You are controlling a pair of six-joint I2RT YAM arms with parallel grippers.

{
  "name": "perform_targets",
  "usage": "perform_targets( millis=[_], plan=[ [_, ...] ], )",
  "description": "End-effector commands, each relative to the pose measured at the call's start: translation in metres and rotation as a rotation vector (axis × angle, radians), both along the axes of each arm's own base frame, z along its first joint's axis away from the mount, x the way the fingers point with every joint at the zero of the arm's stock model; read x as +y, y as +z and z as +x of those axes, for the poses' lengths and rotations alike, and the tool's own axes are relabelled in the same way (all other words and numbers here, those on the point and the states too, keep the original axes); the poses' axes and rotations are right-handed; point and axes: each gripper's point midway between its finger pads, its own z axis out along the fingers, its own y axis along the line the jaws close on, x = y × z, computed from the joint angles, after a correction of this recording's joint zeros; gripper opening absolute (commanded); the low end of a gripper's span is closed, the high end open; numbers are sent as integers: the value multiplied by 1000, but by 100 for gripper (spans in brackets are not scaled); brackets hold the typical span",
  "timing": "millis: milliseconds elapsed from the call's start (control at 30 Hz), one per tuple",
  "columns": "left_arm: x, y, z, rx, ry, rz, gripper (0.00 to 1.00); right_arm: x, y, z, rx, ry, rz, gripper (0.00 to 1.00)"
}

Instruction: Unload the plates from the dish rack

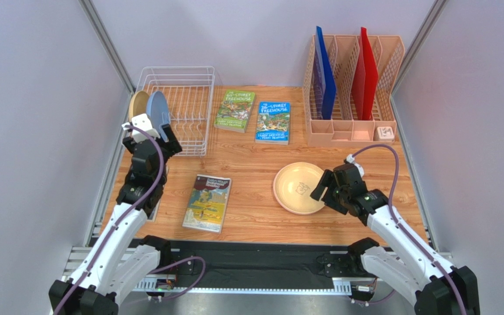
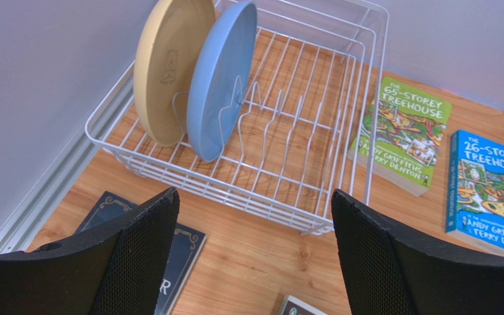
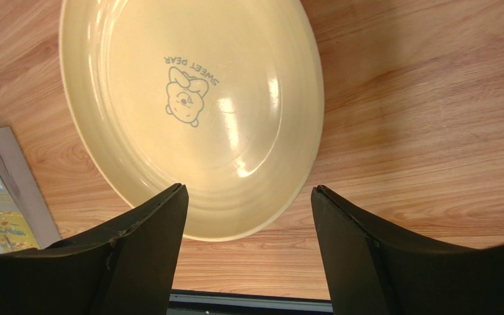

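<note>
the right gripper (image 3: 248, 190) hangs with its jaws spread wide over the near rim of a cream plate (image 3: 189, 98), which lies flat and face up on the wooden table (image 1: 248, 164), not gripped. the left gripper (image 2: 254, 197) is open too and empty, poised in front of the dish rack (image 2: 287, 151) at the table's far left. a tan plate (image 2: 169, 65) and a light blue plate (image 2: 222, 85) stand on edge, side by side, at the rack's left end.

A robot lab cell: plain grey panel walls (image 1: 31, 98) box in a wooden tabletop (image 1: 254, 197).
</note>
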Motion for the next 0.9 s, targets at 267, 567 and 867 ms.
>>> perform_targets(
  millis=[267, 567, 867],
  plan=[
    [45, 15, 39, 7, 211, 116, 94, -30, 69, 24, -219, -56, -131, 76],
    [72, -18, 86, 38, 297, 137, 82, -11, 67, 47, -208, 22, -125, 76],
    [86, -38, 129, 73, 324, 172, 75, 5, 56, 81, -127, 88, -176, 75]
  ],
)
